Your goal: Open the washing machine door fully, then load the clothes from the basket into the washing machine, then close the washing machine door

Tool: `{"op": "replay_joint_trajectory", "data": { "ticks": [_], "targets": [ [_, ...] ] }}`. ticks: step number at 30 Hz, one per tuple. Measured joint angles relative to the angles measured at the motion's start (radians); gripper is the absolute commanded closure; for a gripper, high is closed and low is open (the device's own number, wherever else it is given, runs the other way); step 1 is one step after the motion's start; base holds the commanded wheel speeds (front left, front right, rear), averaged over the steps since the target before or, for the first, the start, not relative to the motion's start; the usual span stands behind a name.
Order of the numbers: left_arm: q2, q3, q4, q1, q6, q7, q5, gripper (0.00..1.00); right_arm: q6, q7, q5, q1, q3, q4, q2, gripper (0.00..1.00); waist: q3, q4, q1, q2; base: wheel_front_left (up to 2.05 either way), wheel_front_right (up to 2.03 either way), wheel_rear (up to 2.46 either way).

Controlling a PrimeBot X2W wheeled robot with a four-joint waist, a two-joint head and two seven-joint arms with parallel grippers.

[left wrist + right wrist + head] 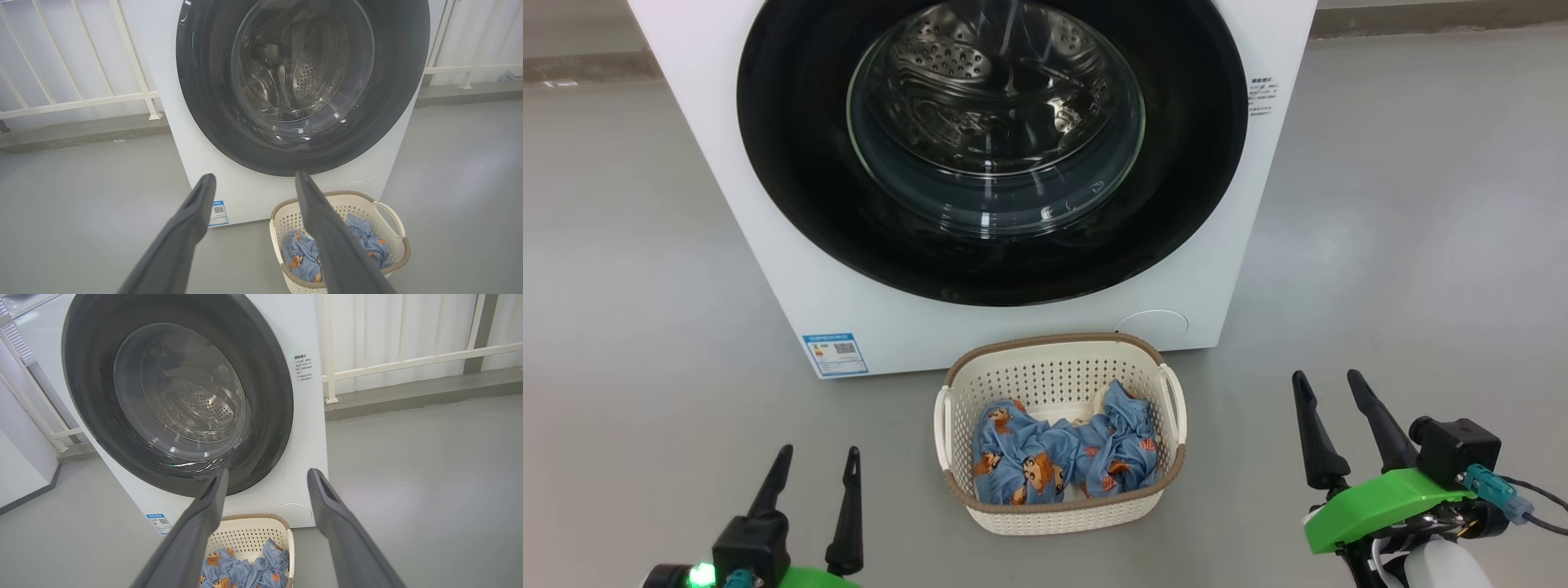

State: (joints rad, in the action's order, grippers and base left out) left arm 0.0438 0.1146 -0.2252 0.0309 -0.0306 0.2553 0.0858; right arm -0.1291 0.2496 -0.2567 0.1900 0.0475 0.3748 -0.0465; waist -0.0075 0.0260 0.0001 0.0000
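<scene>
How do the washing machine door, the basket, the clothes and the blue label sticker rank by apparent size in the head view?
Largest to smallest:
1. washing machine door
2. basket
3. clothes
4. blue label sticker
No two look alike in size.

On washing machine [915, 335]: blue label [835, 354] with QR code, low; grey text block [1262, 98], upper right; unreadable.

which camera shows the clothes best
The head view: it looks down into the basket, so the blue pile of clothes shows unblocked. In the left wrist view a finger crosses the pile; in the right wrist view the bottom edge and a finger cut off part of it.
</scene>
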Motion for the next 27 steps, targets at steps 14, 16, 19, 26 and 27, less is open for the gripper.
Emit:
{"op": "replay_joint_trajectory", "data": {
  "ticks": [14, 16, 19, 26, 27],
  "targets": [
    [0.0, 0.002, -0.001, 0.0, 0.01, 0.0, -0.002, 0.0, 0.0, 0.0, 0.0, 0.0, -0.001, 0.016, 0.0, 0.0, 0.004, 0.002, 0.0, 0.0, 0.0, 0.0, 0.0],
    [0.0, 0.001, -0.001, 0.0, 0.01, 0.0, -0.001, 0.0, 0.0, 0.0, 0.0, 0.0, -0.001, 0.017, 0.0, 0.0, 0.004, 0.002, 0.0, 0.0, 0.0, 0.0, 0.0],
    [0.0, 0.001, -0.002, 0.0, 0.01, 0.0, 0.0, 0.0, 0.0, 0.0, 0.0, 0.0, -0.001, 0.019, 0.0, 0.0, 0.004, 0.001, 0.0, 0.0, 0.0, 0.0, 0.0],
    [0.0, 0.001, -0.011, 0.0, 0.01, 0.0, 0.006, 0.0, 0.0, 0.0, 0.0, 0.001, -0.002, 0.021, 0.0, 0.0, 0.005, 0.001, 0.0, 0.0, 0.12, 0.12, -0.25],
    [0.0, 0.001, -0.014, 0.0, 0.01, 0.0, 0.006, 0.0, 0.0, 0.0, 0.0, 0.001, -0.002, 0.021, 0.0, 0.0, 0.005, 0.001, 0.0, 0.0, 0.41, 0.41, -0.82]
  ]
}}
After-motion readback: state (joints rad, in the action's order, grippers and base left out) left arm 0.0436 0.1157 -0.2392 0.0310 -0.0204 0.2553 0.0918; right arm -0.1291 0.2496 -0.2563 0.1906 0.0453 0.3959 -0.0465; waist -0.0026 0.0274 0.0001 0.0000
